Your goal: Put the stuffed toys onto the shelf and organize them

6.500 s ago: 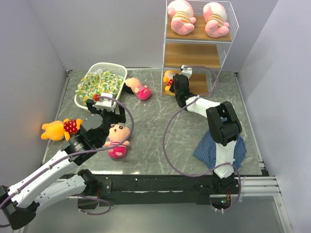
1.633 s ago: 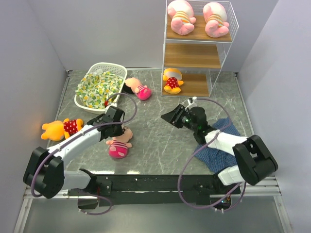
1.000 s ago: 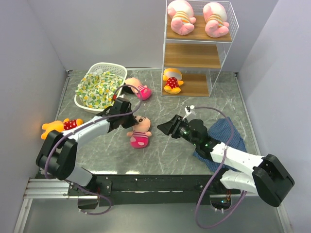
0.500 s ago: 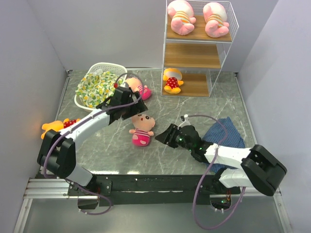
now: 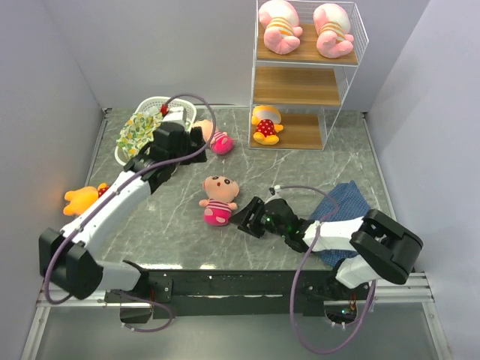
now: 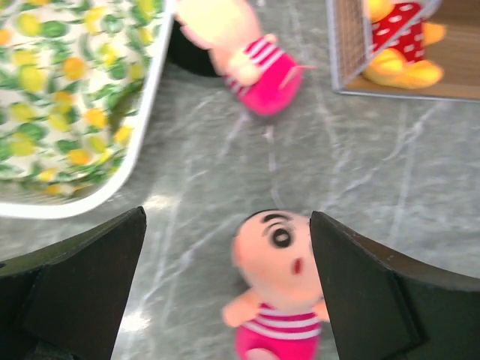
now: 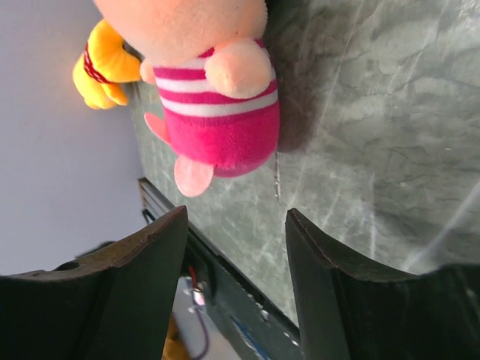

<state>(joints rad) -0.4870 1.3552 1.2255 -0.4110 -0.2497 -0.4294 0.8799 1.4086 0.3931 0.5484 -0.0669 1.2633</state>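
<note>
**Moved: striped doll (image 5: 217, 199) now lies free in the middle of the worktop (image 5: 247, 169)**

Since half a second earlier, the left fingers (image 5: 191, 146) have drawn back from the striped doll toward the basket (image 5: 124, 157). They stand wide apart and hold nothing. The left wrist view shows the doll face up between and beyond them, untouched.

The right fingers (image 5: 246, 219) have shifted leftward and sit low, just beside the doll's pink lower end. They are apart, with nothing between them. Whether they touch the doll cannot be told.

Remaining items:
- The second doll (image 5: 219, 141) lies on the worktop just beside the basket, partly hidden by the left arm.
- One bear (image 5: 264, 125) rests on the bottom board of the shelf (image 5: 300, 86).
- The other bear (image 5: 79, 200) lies near the worktop's left edge, partly behind the left arm.
- The left piglet (image 5: 279, 26) and right piglet (image 5: 332, 30) lie side by side on the top board.
- The green-yellow cloth (image 5: 139, 129) fills the basket.
- The blue plaid cloth (image 5: 341, 199) lies on the worktop's right side, partly under the right arm.
</note>
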